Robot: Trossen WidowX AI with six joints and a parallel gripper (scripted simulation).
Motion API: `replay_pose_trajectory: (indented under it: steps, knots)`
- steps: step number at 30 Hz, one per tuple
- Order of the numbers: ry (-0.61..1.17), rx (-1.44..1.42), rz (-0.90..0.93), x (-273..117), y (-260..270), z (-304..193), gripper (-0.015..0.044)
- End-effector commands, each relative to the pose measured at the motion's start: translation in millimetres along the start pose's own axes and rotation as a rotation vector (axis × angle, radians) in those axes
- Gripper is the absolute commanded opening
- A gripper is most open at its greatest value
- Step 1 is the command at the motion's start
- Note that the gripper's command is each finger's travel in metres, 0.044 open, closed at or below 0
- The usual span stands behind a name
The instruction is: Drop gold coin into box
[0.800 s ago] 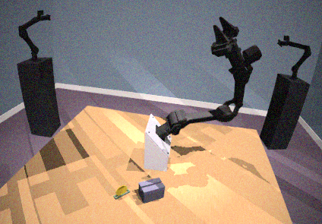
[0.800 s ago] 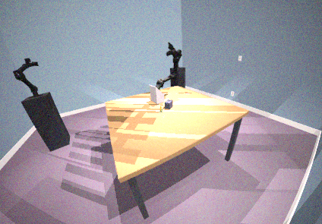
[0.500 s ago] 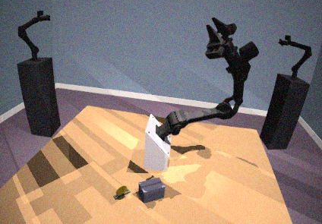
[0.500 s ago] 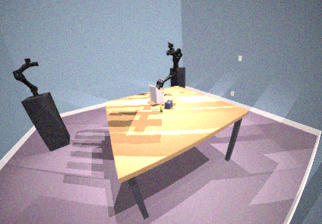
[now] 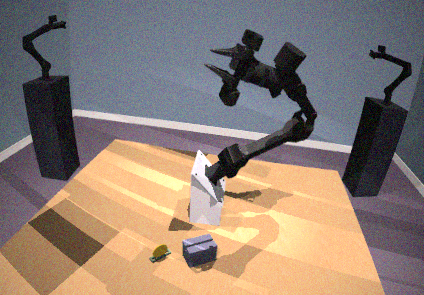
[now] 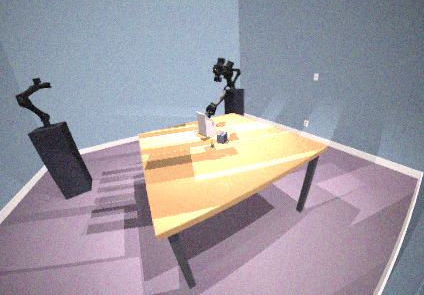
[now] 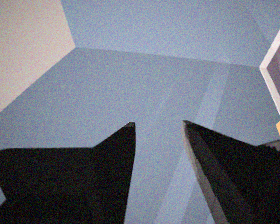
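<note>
The gold coin (image 5: 160,250) (image 6: 212,141) stands on its edge in the dark-green holder (image 5: 154,260) on the table, left of the box in the top view. The closed grey box (image 5: 200,253) (image 6: 222,137) stands close beside it, with a dark slot line along its lid. My gripper (image 5: 208,58) (image 7: 158,127) is high above the table, raised over the arm's base and far from coin and box. Its fingers are partly open with nothing between them; the wrist view shows only wall behind the gap.
The arm rises from a white angled mount (image 5: 204,204) (image 6: 204,124) on the wooden table (image 5: 320,247) (image 6: 240,177), behind the coin and box in the top view. Dark pedestals with small arms stand beyond the table, at the left (image 5: 51,127) (image 6: 61,159) and right (image 5: 376,147).
</note>
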State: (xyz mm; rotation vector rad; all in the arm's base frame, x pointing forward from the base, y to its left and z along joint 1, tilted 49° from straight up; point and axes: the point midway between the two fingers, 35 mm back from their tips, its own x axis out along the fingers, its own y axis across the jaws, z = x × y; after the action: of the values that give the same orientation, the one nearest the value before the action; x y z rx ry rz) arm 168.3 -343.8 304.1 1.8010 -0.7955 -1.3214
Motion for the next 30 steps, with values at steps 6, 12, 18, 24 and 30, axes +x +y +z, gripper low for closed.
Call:
replay_pose_trajectory:
  steps: [6, 12, 18, 24, 30]
  knots:
    - [0.235, -0.554, -0.418, 71.3, -118.1, -43.3, 0.0161]
    - [0.539, -0.912, -0.677, 93.1, -216.0, -64.9, 0.0161]
    - [0.953, -1.179, -0.873, 88.7, -315.6, -76.1, 0.0161]
    - [1.416, -1.299, -0.968, 63.7, -401.3, -76.4, 0.0161]
    - [1.780, -1.282, -0.963, 44.5, -459.1, -76.2, 0.0161]
